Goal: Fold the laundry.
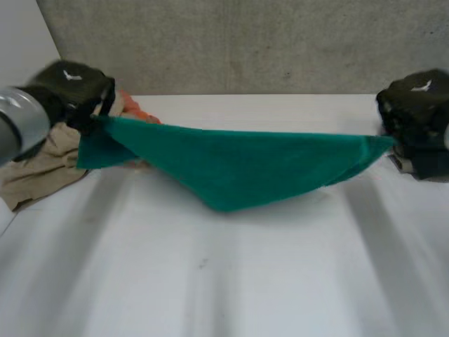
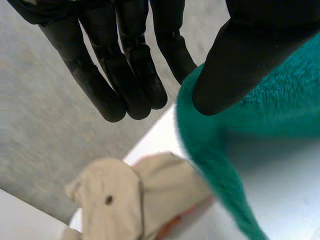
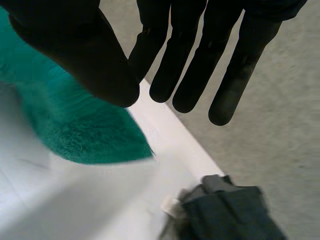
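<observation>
You're seeing left robot hand [image 1: 71,88] and right robot hand [image 1: 418,123] each pinching one end of green towel [image 1: 238,165]; it's sagging over counter [image 1: 210,281].

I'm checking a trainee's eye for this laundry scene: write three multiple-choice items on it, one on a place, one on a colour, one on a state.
1. Where does the crumpled beige garment lie?
A. on the floor
B. in a basket
C. beside the left hand

2. What colour is the second garment peeking out behind it?
A. orange
B. blue
C. black

3. How is the teal-green fleecy cloth?
A. folded flat in a square
B. pinched at opposite ends by the left hand and the right hand, sagging in the middle
C. balled in one hand

Answers: C, the head view shows it next to that hand; A, orange shows past the beige pile; B, the cloth spans hand to hand with a thumb on each end.
</observation>
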`<action>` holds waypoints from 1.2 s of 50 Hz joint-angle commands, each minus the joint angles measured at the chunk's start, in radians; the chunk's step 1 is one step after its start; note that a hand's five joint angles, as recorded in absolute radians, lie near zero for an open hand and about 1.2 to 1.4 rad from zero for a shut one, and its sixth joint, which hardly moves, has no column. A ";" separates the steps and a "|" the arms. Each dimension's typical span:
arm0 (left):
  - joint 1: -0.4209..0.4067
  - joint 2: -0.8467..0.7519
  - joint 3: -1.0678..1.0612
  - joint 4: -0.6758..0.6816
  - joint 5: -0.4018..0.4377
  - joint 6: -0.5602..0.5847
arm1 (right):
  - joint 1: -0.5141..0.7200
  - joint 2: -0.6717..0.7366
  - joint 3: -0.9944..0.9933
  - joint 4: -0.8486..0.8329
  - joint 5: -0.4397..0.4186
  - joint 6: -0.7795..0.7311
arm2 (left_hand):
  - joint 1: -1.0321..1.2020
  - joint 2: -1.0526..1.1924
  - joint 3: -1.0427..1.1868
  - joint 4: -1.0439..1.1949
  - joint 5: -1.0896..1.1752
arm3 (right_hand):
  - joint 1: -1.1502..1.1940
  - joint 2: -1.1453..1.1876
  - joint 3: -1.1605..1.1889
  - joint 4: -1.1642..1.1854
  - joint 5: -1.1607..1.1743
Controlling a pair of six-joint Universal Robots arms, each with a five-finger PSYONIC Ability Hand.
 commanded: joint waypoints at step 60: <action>-0.036 -0.390 0.223 0.082 -0.146 0.028 | 0.260 0.277 0.531 -0.623 0.136 -0.158 | 0.238 0.201 0.211 0.205 0.225 | -0.359 -0.397 -0.408 -0.415 -0.417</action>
